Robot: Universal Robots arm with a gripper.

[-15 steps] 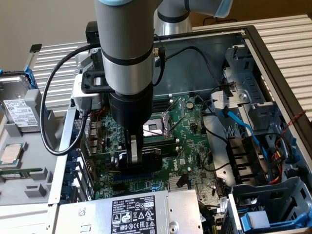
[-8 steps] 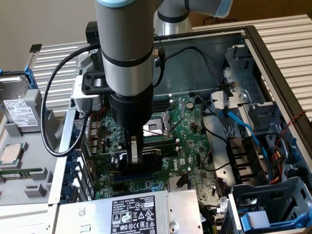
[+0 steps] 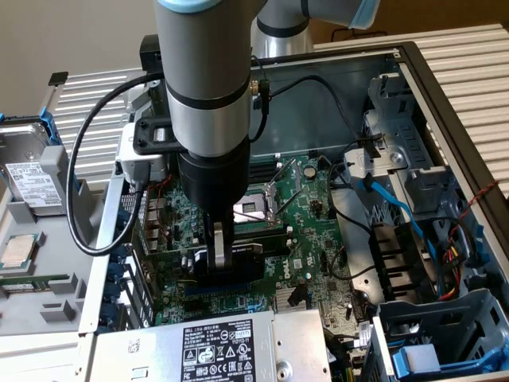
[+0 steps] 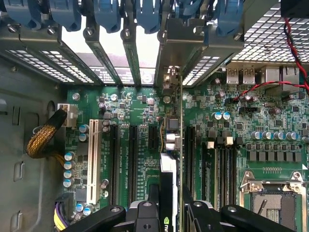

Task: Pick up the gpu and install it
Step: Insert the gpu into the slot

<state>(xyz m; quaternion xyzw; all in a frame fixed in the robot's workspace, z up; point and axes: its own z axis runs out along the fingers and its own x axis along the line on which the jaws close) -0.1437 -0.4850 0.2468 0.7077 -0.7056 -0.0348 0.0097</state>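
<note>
Inside the open computer case, my gripper (image 3: 217,256) is shut on the gpu (image 3: 238,267), a small card with a black cooler block. It is held low over the green motherboard (image 3: 318,231), just in front of the CPU socket (image 3: 254,208). In the wrist view the gpu (image 4: 172,140) stands edge-on between my black fingers (image 4: 147,212), with my gripper (image 4: 170,205) closed around its cooler. Its thin silver bracket end reaches toward the rear slot openings (image 4: 166,79). The card stands upright among the long black expansion slots (image 4: 116,164); I cannot tell whether its edge sits in a slot.
Blue bracket latches (image 4: 111,12) line the case's rear wall. A power supply (image 3: 215,346) lies at the front, with a drive cage (image 3: 445,334) and blue cables (image 3: 398,207) on the exterior view's right. A hard drive (image 3: 32,175) lies outside the case on the left.
</note>
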